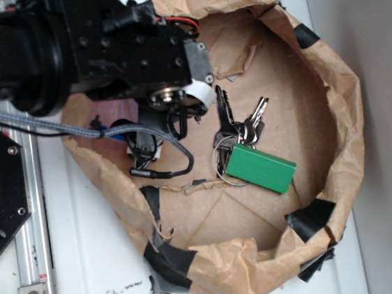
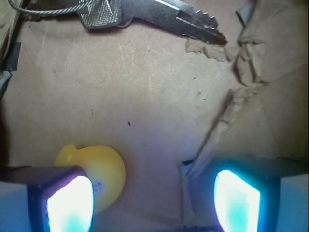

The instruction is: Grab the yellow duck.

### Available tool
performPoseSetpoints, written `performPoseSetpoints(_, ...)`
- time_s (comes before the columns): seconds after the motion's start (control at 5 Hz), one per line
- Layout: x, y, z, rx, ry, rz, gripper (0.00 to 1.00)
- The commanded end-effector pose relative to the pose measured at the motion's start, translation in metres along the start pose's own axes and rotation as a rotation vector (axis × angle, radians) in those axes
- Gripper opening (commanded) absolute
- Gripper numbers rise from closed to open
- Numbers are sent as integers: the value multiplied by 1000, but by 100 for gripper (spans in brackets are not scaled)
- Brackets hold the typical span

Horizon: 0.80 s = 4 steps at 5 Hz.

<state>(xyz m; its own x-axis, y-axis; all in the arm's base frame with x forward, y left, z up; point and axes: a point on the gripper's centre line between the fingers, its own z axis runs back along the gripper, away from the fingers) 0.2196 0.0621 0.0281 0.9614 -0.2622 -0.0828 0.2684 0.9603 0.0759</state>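
**Item: robot hand lowered over a small yellow duck, brown paper nest**

Setting: a shallow round nest of crumpled brown paper (image 1: pixel 337 90), patched with black tape (image 1: pixel 314 215), resting on a white worktop (image 1: pixel 97 270). The black robot arm (image 1: pixel 66 41) reaches in from the left.

Hand (image 2: pixel 154 198): seen from the wrist view, spread open, its two glowing blue-white pads (image 2: pixel 70 205) at the bottom corners of the picture with bare paper between them. From the outside view the arm's body hides the fingers.

Task object: small rounded yellow rubber duck (image 2: pixel 104 169), lying on the paper floor just beside the left-hand pad in the wrist view and partly tucked behind it. It sits at the inner edge of that pad, not centred in the gap. No beak is visible from here. In the outside view the duck is hidden under the arm.

Other contents: bunch of silver keys (image 1: pixel 246 127) on a ring, with a green rectangular plastic tag (image 1: pixel 261 169), to the right of the hand; one silver key blade (image 2: pixel 188 21) shows at the far edge of the wrist view.

Risks, as I judge them:
- Off-centre duck: closing now may let the near pad push it aside or pinch only its edge, so the round body squirts out.
- Torn paper flap (image 2: pixel 212 140) near the other pad could be caught in the grip.
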Motion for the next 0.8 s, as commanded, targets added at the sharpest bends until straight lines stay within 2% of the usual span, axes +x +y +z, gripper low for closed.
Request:
performPoseSetpoints(0.0, 2, -33, -8, -28, -27, -57, 100)
performPoseSetpoints(0.2, 6, -37, 1, -32, -69, -56, 100)
performPoseSetpoints(0.6, 8, -32, -2, -33, -58, -51, 100)
